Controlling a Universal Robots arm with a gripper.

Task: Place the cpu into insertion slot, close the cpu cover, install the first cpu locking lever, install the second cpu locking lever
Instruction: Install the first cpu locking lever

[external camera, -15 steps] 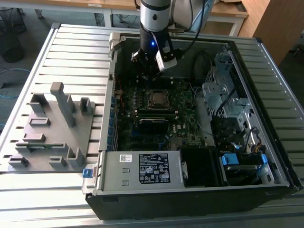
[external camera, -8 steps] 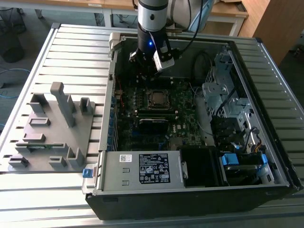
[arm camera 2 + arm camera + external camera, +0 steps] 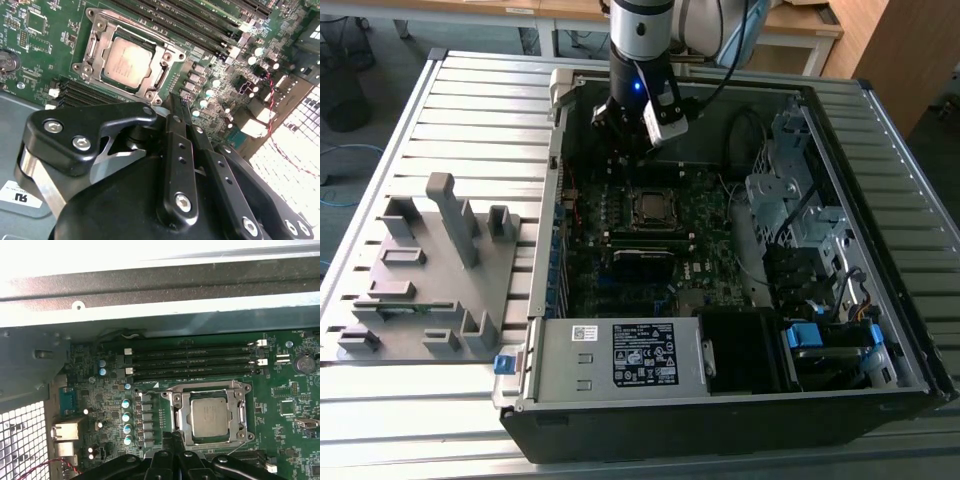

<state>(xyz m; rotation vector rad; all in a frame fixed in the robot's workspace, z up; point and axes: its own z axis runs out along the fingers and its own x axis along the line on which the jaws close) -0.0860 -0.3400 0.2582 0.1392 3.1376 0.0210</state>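
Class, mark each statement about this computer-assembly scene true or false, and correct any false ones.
1. The cpu lies in the insertion slot. True.
2. The gripper holds the cpu. False: it is shut on nothing, near the slot.
3. The cpu cover stands upright. False: it lies flat, framing the cpu.
4. A grey fixture sits outside the computer case, on the exterior view's left. True.

Just ahead of the gripper [image 3: 176, 436], its fingers together, the cpu [image 3: 210, 417] sits framed by the cpu cover [image 3: 183, 412], memory slots [image 3: 195, 360] beyond
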